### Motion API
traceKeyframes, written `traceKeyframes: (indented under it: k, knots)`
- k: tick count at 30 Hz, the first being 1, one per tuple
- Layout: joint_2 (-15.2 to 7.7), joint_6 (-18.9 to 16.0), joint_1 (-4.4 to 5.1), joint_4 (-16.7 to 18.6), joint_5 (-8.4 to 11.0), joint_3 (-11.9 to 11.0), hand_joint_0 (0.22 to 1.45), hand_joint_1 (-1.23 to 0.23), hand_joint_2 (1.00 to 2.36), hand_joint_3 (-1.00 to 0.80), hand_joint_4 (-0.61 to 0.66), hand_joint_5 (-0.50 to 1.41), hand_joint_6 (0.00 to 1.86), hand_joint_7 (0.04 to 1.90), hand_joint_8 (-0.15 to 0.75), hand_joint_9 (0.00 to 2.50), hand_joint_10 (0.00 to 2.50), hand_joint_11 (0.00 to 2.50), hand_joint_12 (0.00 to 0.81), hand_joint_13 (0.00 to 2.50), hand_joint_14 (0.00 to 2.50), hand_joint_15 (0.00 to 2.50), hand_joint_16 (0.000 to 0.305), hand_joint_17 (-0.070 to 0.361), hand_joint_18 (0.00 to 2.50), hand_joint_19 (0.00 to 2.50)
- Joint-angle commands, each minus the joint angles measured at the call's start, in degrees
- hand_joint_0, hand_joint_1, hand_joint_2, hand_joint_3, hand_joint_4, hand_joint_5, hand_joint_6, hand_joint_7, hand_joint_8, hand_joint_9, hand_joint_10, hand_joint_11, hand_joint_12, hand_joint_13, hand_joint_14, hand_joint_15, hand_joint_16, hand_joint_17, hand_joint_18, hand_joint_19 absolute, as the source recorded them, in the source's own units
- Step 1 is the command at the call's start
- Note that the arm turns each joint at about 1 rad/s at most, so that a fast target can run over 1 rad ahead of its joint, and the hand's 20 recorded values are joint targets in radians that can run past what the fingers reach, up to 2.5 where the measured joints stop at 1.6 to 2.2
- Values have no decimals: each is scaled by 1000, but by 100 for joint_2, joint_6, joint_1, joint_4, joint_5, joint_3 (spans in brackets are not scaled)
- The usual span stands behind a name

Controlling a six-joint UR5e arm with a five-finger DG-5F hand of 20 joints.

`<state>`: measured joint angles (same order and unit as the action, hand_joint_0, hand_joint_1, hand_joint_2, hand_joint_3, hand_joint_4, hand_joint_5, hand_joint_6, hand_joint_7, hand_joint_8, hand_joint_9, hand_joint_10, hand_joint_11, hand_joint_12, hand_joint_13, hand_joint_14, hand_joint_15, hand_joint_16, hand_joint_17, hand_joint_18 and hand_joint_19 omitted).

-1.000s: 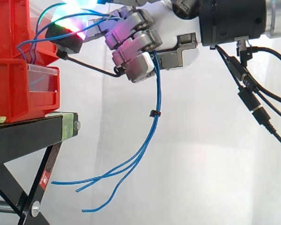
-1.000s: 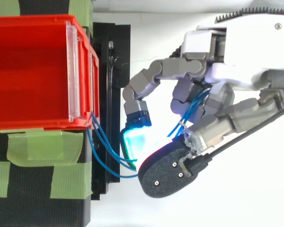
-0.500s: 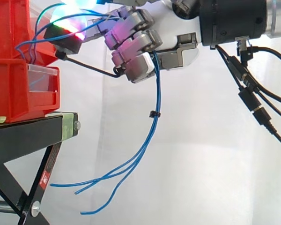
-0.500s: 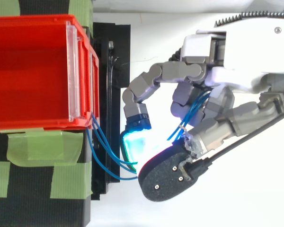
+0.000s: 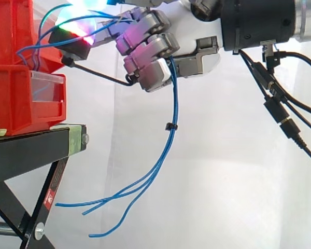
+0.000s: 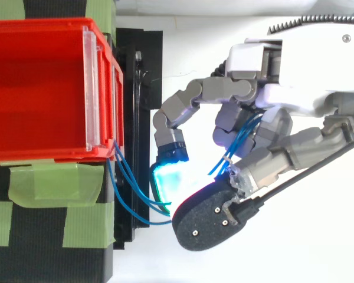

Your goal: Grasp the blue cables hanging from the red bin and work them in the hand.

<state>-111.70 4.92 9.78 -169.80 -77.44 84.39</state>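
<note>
Side view, against the earlier frames – little has altered. The hand [image 5: 150, 49] holds the same station at the top of the picture, just off the front of the red plastic bin [image 5: 15, 104], and its jointed grey metal fingers remain curled round the thin blue cables [image 5: 172, 104]. The one visible change is in the loose ends, which now hang a shade lower and further toward the stand than a second ago. The small black tie [image 5: 170, 126] binding the strands sits where it did.

Top view: the hand [image 6: 295, 97] has shifted very slightly toward the bottom of the picture. The cables [image 6: 130, 188] leave the bin's front corner in the same slack loops.

Cable run: from the bin's front the strands arch across to the hand, pass through the closed fingers, then drop in a long, gentle curve below it. Under the tie they splay into separate ends that sweep toward the stand's leg – all hanging free.

Materials and shapes:
- Bin: glossy, rigid, straight-walled, with a clear plastic strip [image 6: 89, 88] set across its front.
- Stand [image 5: 26, 150]: matt black metal, a flat top bar over slanted legs.
- Pale green tape [image 6: 53, 183]: wrinkled patches across the stand top beside the bin.
- Fingertip pad [image 6: 168, 177]: thick, glowing cyan.
- Backdrop: white curtain [image 5: 223, 181], soft vertical folds.
</note>
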Motion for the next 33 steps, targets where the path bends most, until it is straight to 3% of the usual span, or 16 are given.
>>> traceKeyframes:
  k: [1, 33]
  knots:
    - [0, 0, 6, 0, 0, -1, 907, -664, 1023, -289, 185, 152, 961, 1204, 649, 1839, 2500, 2500, 730, 2101, 2500, 2003, 210, 158, 2500, 590]
    - [0, 0, 6, 0, 9, -1, 913, -664, 1024, -292, 176, 144, 975, 1190, 649, 1839, 2500, 2500, 730, 2101, 2500, 2003, 210, 158, 2500, 590]
